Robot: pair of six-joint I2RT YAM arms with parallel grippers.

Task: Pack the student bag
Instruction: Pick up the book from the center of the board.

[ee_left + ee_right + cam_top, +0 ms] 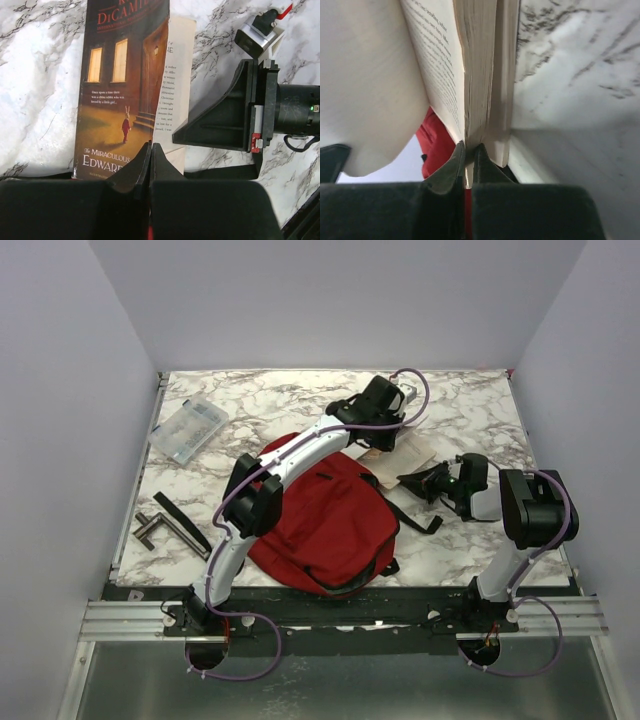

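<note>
The dark red fabric student bag (325,525) lies near-centre on the white marbled table (470,410). Just right of it, the right gripper (468,150) pinches an open paperback book's (480,75) pages. Farther off, the left gripper (150,149), closed, holds up the edge of its cover.

Right hand (466,161) pinches the open book (481,75) by its lower page edges, printed page fanning left, red student bag (436,145) peeking behind, marbled tabletop (570,60) at right

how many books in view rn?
1. The book sits just past the student bag, at its far right side, with the right gripper shut on its pages. Others could be hidden inside the bag.
</note>
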